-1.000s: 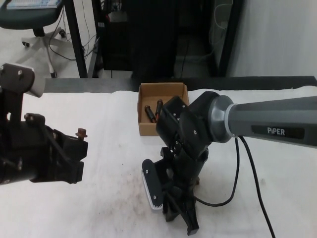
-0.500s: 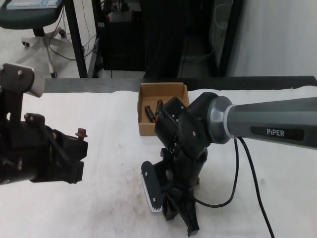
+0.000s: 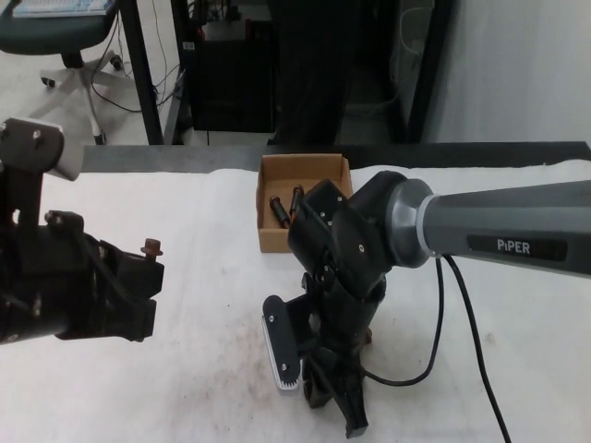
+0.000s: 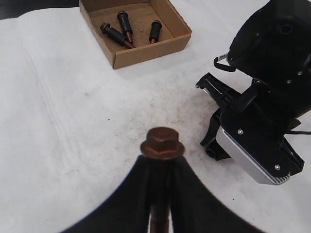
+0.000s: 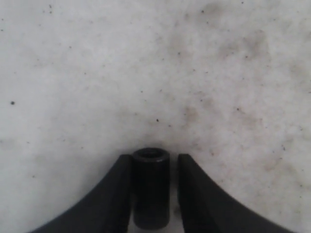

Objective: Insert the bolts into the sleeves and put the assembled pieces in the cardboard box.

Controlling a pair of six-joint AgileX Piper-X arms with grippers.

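**Bolt Held at Left, Right Arm Down by the Box**

At the left edge: left gripper (image 3: 146, 269), clamped on a bolt (image 3: 152, 246), head up, above the white bench (image 3: 185, 388). Toward the far side of the bench: a box (image 3: 273, 240) with dark assembled pieces (image 3: 282, 210) lying inside. Just in front of the box: right arm (image 3: 499, 231), stretched in from the right and bent down, right gripper (image 3: 332, 401) low at the bench. Beside it, a black cable (image 3: 434, 355) looped on the bench. Beyond the bench, a chair (image 3: 55, 32) on the floor.
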